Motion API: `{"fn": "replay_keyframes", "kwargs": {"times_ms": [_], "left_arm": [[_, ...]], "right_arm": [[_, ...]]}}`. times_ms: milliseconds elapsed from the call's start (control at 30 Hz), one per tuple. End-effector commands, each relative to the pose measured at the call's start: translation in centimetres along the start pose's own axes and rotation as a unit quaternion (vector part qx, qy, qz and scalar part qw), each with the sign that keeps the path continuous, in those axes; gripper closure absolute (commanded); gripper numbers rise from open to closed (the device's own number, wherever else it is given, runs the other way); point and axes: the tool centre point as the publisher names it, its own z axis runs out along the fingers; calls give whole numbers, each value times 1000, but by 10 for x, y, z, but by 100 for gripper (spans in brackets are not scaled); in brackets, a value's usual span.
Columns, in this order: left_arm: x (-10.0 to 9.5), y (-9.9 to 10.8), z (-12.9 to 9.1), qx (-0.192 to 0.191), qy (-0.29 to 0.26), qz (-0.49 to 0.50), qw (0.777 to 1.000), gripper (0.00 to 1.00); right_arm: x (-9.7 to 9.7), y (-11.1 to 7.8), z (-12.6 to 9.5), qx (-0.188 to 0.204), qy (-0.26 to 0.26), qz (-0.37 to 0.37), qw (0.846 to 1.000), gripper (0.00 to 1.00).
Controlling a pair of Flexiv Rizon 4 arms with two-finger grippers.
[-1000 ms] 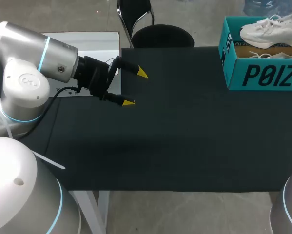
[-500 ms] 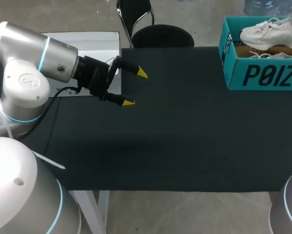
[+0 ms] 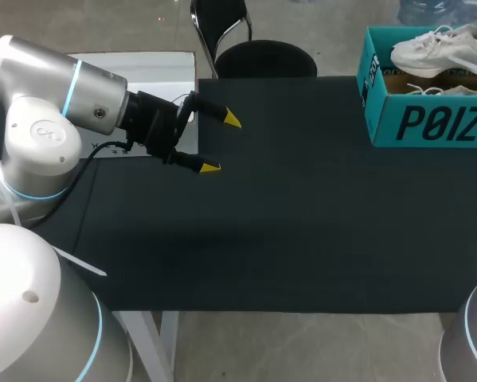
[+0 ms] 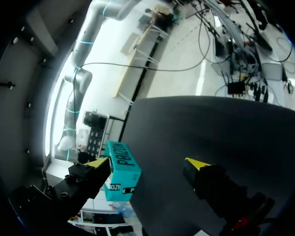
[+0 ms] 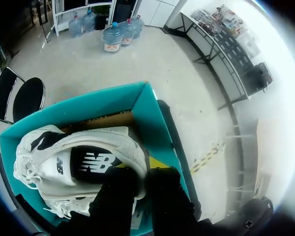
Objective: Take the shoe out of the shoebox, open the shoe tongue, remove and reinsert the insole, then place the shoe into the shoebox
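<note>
A teal shoebox [image 3: 429,123] stands at the table's far right corner. A white shoe [image 3: 437,49] hangs just above its open top. In the right wrist view my right gripper [image 5: 140,179] is shut on the heel rim of the white shoe [image 5: 78,157], whose dark insole faces the camera, over the shoebox [image 5: 152,123]. The right gripper itself is outside the head view. My left gripper [image 3: 221,143] hovers open and empty over the table's far left part, well away from the box. From its wrist, the left gripper [image 4: 147,162] points toward the distant shoebox [image 4: 120,169].
The black table [image 3: 302,239] stretches between the left gripper and the box. A second white shoe [image 3: 461,91] with loose laces lies inside the box under the lifted one.
The shoe has shifted sideways over the box. The left arm has not moved.
</note>
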Motion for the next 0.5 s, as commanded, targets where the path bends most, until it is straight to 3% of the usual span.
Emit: {"fn": "replay_keyframes", "kwargs": {"times_ms": [33,500], "left_arm": [[-1,0,0,0,2,0,1000,0],[-1,0,0,0,2,0,1000,0]], "right_arm": [[3,17,15,24,-2,-3,1000,100],[5,23,51,38,-2,-6,999,100]]}}
